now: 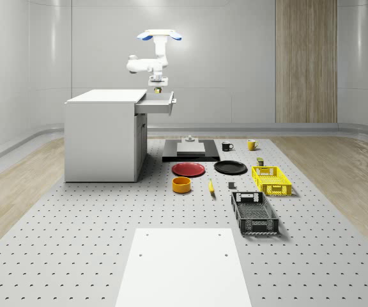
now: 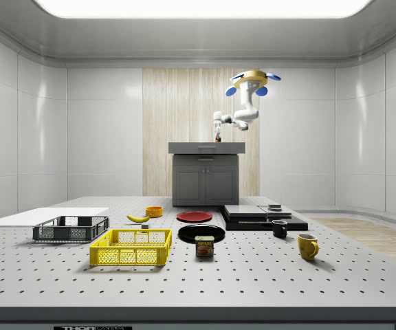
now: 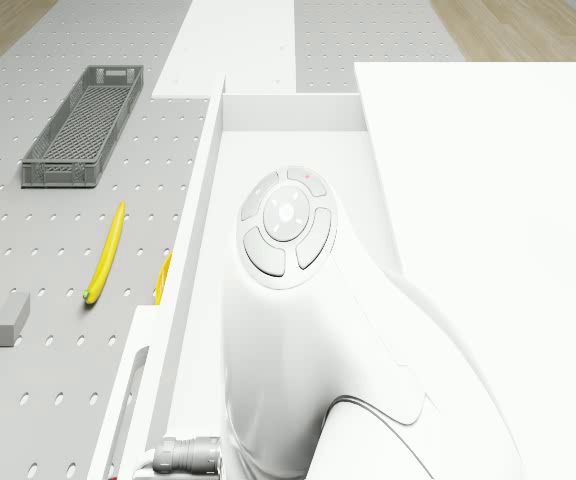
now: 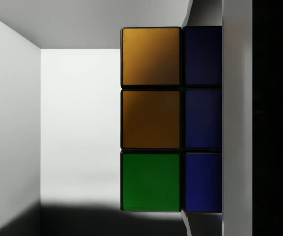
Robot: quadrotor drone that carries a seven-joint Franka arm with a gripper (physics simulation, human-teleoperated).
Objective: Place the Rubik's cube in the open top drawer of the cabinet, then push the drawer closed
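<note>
The drone (image 1: 160, 35) hovers above the cabinet's (image 1: 104, 134) open drawer (image 1: 158, 103), upper middle of the whole-scene view. Its arm (image 1: 147, 63) bends out sideways, then drops straight down, so the end effector (image 1: 158, 86) hangs just over the drawer, clamped on the cube (image 4: 170, 119), white drawer floor beneath.

We see the drone (image 1: 160, 35) hovering above the open drawer (image 1: 156, 104), which juts from the cabinet (image 1: 104, 134) toward the whole-scene view's right. The arm reaches down, with the gripper (image 1: 158, 87) just over the drawer and the cube (image 4: 171, 119) at it, above the drawer floor. On the floor right of the cabinet lie two plates (image 1: 188, 169), a bowl (image 1: 181, 185), a banana (image 1: 211, 187), two crates (image 1: 254, 213) and two mugs (image 1: 227, 146).
</note>
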